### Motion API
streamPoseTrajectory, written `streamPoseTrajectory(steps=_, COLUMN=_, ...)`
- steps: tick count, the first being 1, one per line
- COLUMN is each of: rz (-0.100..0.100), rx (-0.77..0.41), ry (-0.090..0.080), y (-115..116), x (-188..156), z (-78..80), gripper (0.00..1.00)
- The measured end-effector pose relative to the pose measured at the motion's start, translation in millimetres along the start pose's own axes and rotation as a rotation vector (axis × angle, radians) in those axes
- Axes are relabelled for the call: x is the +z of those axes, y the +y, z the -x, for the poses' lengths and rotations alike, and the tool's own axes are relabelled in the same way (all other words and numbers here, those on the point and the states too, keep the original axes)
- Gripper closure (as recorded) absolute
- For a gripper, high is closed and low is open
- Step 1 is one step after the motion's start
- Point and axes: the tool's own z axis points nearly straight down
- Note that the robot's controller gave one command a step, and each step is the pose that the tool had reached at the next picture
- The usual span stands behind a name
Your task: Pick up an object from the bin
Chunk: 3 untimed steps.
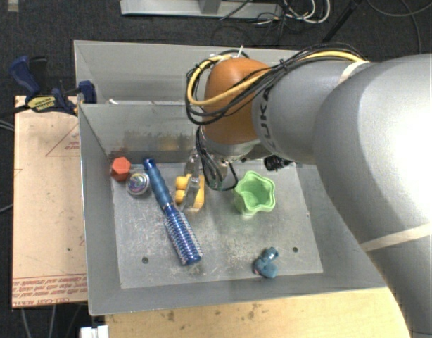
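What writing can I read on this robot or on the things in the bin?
"KU": dark letters running up the grey arm, beside its orange cover; the rest of the word curves out of sight.
Things in the bin: no writing can be read on any of them.
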Motion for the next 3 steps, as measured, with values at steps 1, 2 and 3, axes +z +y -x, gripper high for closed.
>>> streamPoseTrajectory(steps=1, rz=-0.001, rx=-0.356, ry=0.002, y=-22, x=17, z=-39.5, gripper=1.00)
streamPoseTrajectory(steps=2, rz=0.001, rx=-0.377, ry=-0.008, y=-25, x=-91, z=-40.1, gripper=1.00)
streamPoseTrajectory(steps=3, rz=0.001, rx=-0.391, ry=-0.010, y=-14, x=-142, z=-1.5, gripper=1.00)
